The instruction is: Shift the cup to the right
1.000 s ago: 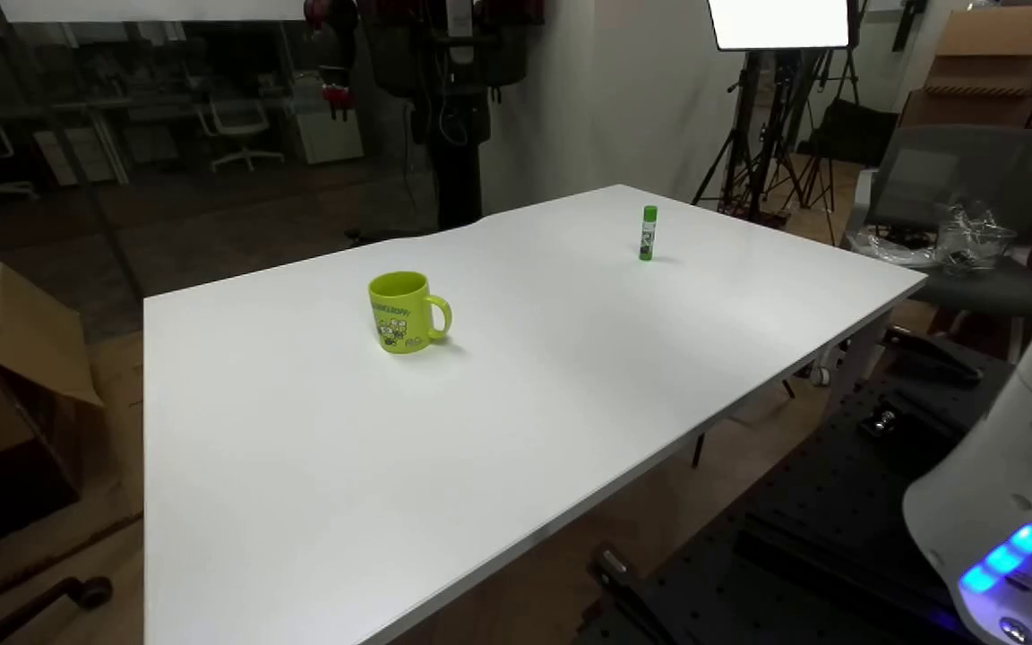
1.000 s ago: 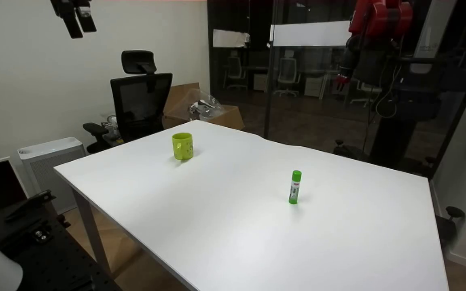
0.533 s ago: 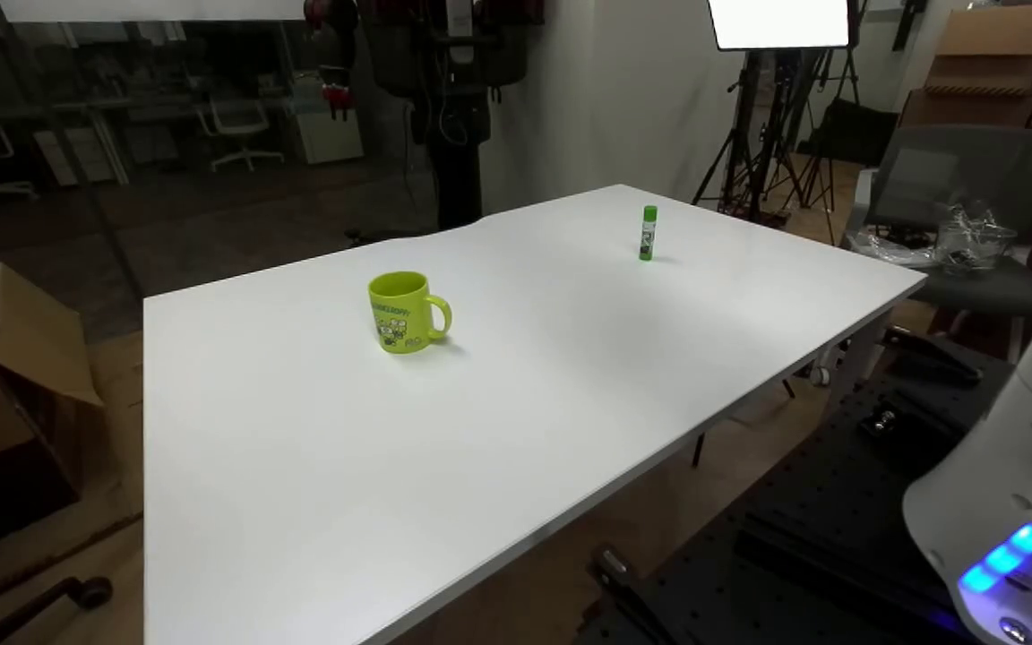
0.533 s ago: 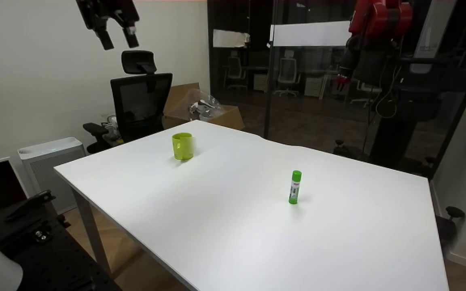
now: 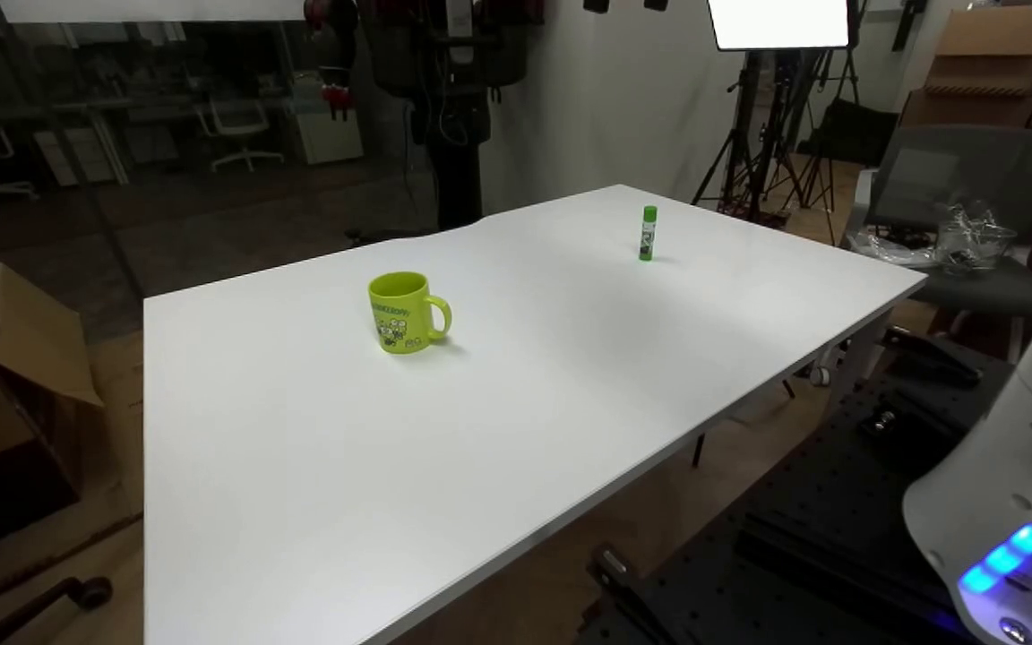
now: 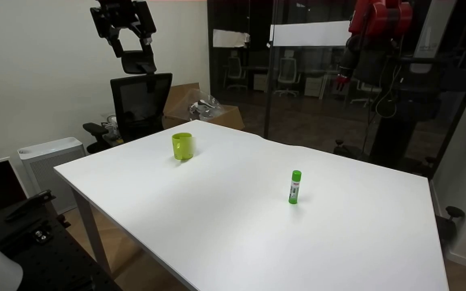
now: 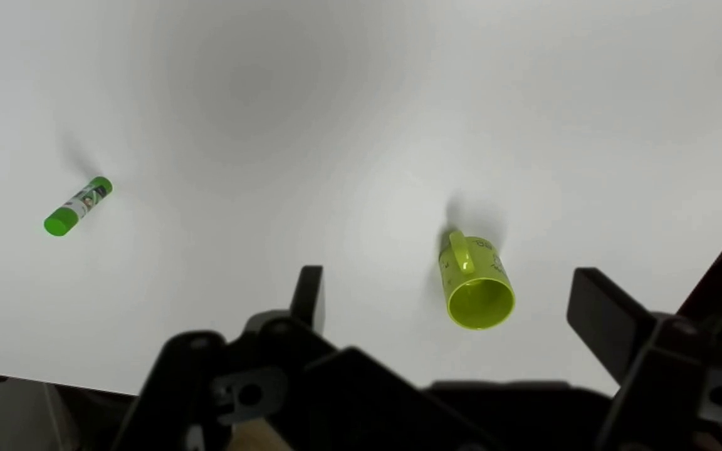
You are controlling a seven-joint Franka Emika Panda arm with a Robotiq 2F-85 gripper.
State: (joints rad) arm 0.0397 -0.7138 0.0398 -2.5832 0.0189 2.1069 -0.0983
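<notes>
The cup is a lime mug with dark print and a loop handle. It stands upright on the white table in both exterior views [image 5: 396, 315] [image 6: 179, 148]. In the wrist view the cup [image 7: 481, 305] shows its open mouth, with its handle at the top. My gripper [image 6: 132, 57] is open and empty, high above the table in an exterior view. Only its fingertips [image 5: 597, 5] show at the top edge of an exterior view. In the wrist view the fingers [image 7: 308, 294] stand wide apart, with the cup seen between them, well below and touching neither.
A thin green-and-white stick [image 5: 647, 236] stands upright on the white table [image 6: 233, 226], well apart from the cup. It also shows at the left of the wrist view [image 7: 79, 205]. A black chair [image 6: 140, 105] and a cardboard box [image 6: 229, 117] stand beyond the table.
My gripper has come down and to the right in an exterior view, and its fingers now show wider apart. Its fingertips have entered the top of an exterior view. The cup has not moved.
</notes>
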